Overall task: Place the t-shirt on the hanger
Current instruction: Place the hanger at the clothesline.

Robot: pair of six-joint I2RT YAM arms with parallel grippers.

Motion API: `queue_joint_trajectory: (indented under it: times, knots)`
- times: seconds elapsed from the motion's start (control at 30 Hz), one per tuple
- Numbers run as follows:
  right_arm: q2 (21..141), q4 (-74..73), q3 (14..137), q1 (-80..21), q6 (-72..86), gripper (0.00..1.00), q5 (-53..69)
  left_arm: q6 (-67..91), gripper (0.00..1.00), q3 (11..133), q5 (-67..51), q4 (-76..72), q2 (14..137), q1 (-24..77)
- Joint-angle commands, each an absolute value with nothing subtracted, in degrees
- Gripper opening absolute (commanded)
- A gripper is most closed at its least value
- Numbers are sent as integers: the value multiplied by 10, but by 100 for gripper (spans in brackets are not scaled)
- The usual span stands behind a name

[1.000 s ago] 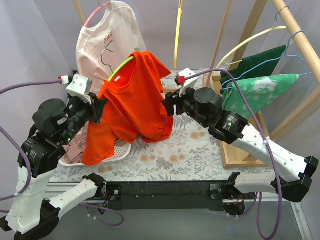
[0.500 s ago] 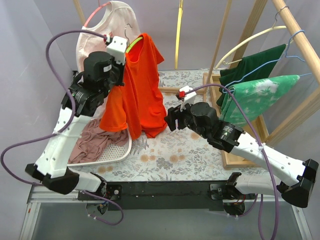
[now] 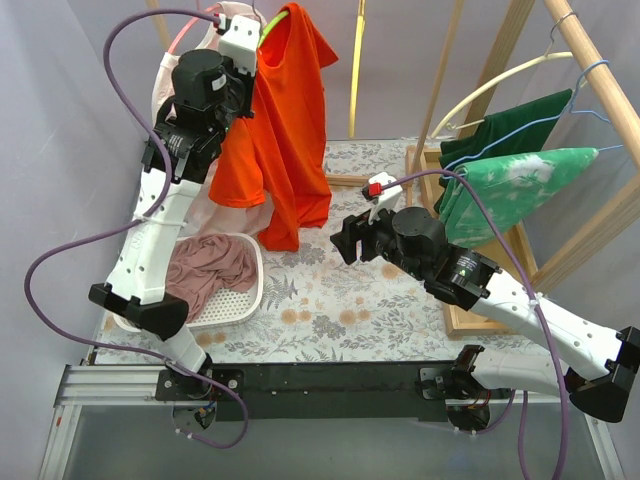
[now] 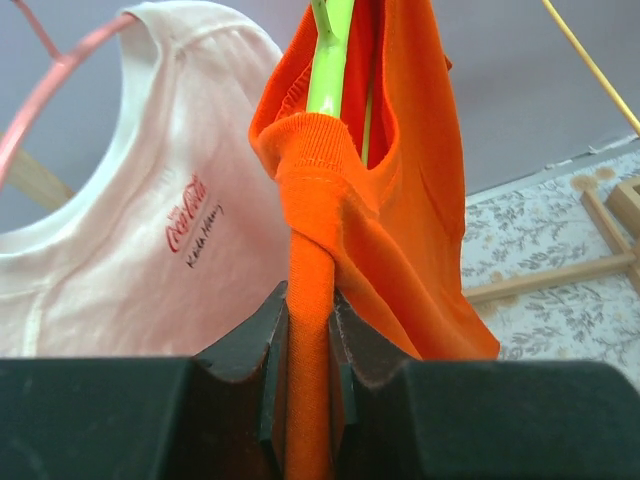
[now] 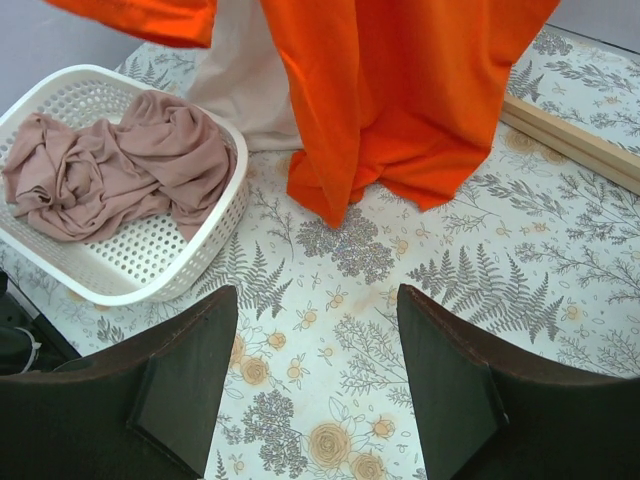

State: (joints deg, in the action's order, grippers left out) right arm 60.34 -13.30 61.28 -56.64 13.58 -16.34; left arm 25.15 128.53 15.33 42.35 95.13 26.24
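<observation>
The orange-red t-shirt [image 3: 285, 130] hangs high at the back on the lime-green hanger [image 3: 271, 25], whose green bar runs through the collar [image 4: 328, 70]. My left gripper [image 3: 243, 85] is raised and shut on a fold of the t-shirt [image 4: 310, 330] below the collar. The shirt's lower hem [image 5: 400, 110] hangs just above the table. My right gripper [image 3: 345, 240] is open and empty, well above the flowered table, apart from the shirt; its fingers [image 5: 185, 385] frame bare cloth.
A white t-shirt with a red logo [image 4: 150, 230] hangs on a pink hanger [image 4: 60, 70] behind the orange one. A white basket [image 3: 232, 300] holds a pink-brown garment [image 5: 110, 165]. Green garments [image 3: 510, 170] hang on a wooden rack [image 3: 600, 75] at right.
My left arm has moved the t-shirt and hanger further back and a little up. My right gripper moved down a little.
</observation>
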Motion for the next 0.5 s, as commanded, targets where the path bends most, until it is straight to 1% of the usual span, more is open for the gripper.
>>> queue_joint_trajectory:
  times: [0.0,0.47]
  knots:
    - [589,-115,607,-569,145,72,-157,225,0,1334,135,338,944,246]
    - [595,-120,616,-570,147,72,-142,230,0,1362,88,273,993,204]
